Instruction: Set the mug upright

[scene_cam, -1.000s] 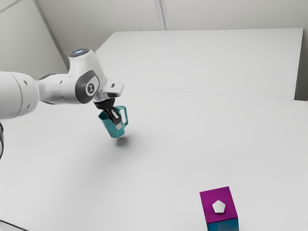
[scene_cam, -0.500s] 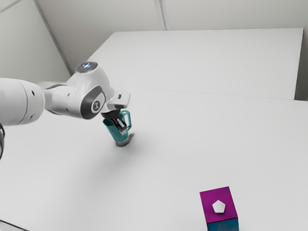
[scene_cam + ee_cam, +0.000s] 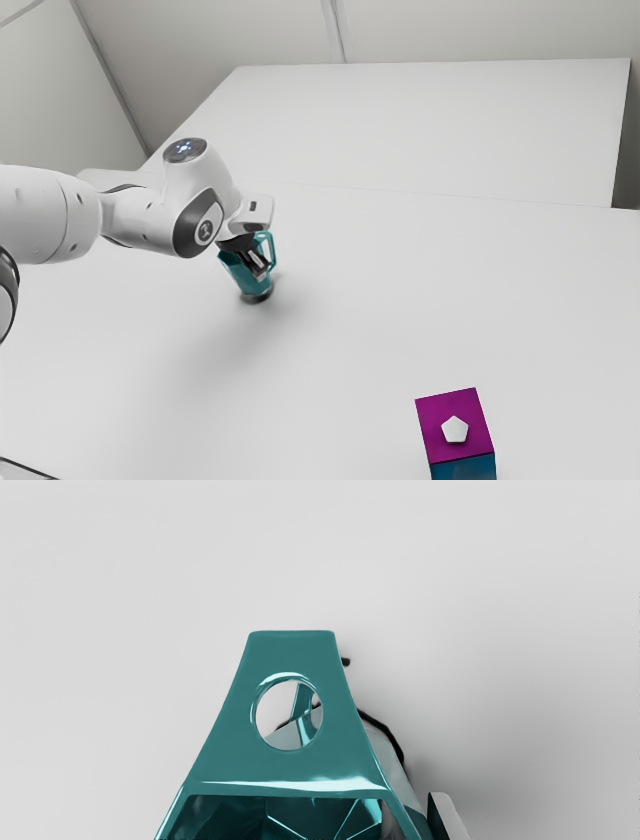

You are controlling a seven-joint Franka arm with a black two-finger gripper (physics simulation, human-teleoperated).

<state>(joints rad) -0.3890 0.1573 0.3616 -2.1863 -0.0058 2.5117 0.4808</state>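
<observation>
Black fingers of the hand (image 3: 259, 264) are closed on the teal mug (image 3: 255, 284) at its side wall, parted by little more than that wall, at the end of a smooth white arm (image 3: 60, 215). The mug is below and between the fingertips, opening up and base down at the worktop (image 3: 350, 330), with a lean in the exterior view. Whether the base sits flat I cannot tell.

The mug is hard and glossy, with bright streaks along its edges and flat, angled facets inside. Its handle (image 3: 295, 775) is an angular loop, on the side of the mug away from the arm. The wrist view looks down past the hand onto the broad top of that handle, which narrows outward and has a round hole through it; the exterior view gives the loop from the side.

Well apart from the hand, nearer the exterior camera and toward the exterior view's right, is a box (image 3: 438, 410) with a flat magenta top, a blue side and a white pentagon (image 3: 454, 430) on top. The bottom edge cuts it off.

In the wrist view one pale fingertip (image 3: 447, 815) stands outside the mug wall, partly cut off; the other is hard to make out. The greyish area round the mug's base is unclear too.
</observation>
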